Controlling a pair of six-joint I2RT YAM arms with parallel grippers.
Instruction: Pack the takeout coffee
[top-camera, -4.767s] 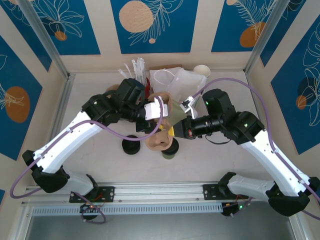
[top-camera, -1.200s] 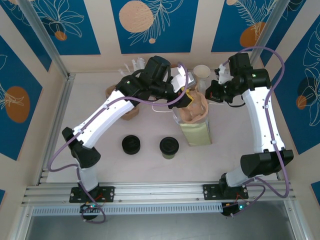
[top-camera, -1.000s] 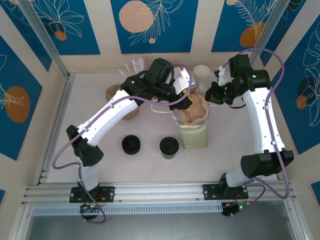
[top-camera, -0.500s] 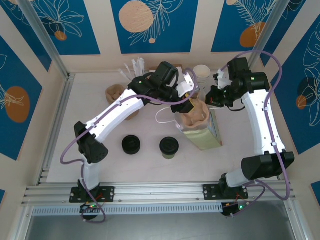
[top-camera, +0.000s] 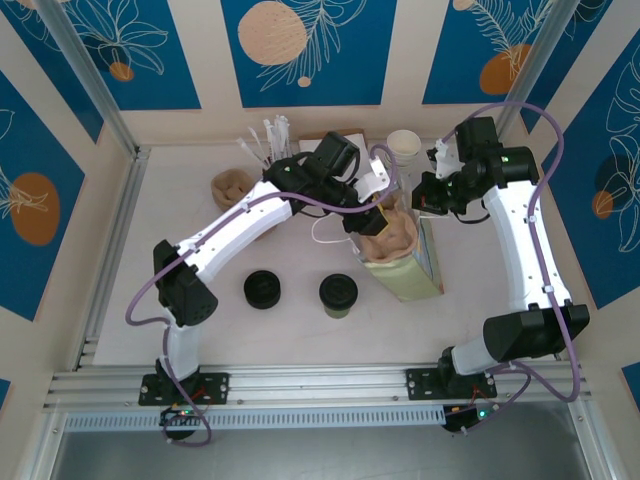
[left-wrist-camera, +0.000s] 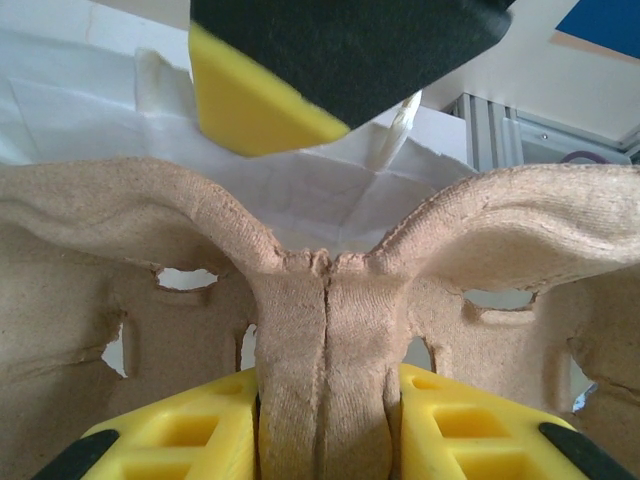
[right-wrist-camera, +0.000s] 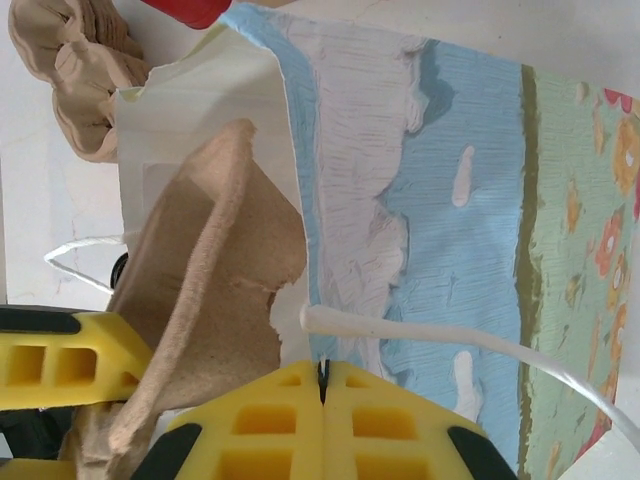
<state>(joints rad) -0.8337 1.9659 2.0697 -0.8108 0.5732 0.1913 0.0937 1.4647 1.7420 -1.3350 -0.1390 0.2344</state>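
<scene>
Top external view is showing the left claw (top-camera: 368, 220) clamping the pulp carrier (top-camera: 392, 238) in the mouth of the paper bag (top-camera: 415, 275), the right claw (top-camera: 422, 203) pinching its rim. The takeout coffee (top-camera: 338, 293) is sitting on the desk (top-camera: 300, 340) nearby. The bag seems to be leaning; a snagging carrier risks toppling it.

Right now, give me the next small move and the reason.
Probably ease the left gripper down: it is shut on the pulp carrier, which sits partway in the mouth of the bag that the right gripper pinches open. The takeout coffee stands outside it.
</scene>
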